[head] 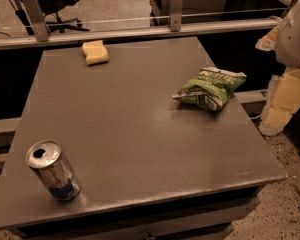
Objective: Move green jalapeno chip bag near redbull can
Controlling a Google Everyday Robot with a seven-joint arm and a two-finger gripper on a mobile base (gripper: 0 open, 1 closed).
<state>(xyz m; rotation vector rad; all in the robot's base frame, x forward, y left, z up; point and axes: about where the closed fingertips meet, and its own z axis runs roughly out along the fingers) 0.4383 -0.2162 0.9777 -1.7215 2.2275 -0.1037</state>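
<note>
The green jalapeno chip bag (210, 88) lies flat at the table's (140, 129) right-middle, just left of and below the gripper (295, 36) at the right edge, whose grip I cannot tell, while the redbull can (52, 170) sits well apart at the near-left corner.

Chip bag (210, 87) right, can (53, 170) front-left, sponge (95, 52) behind; gripper at the right edge.
</note>
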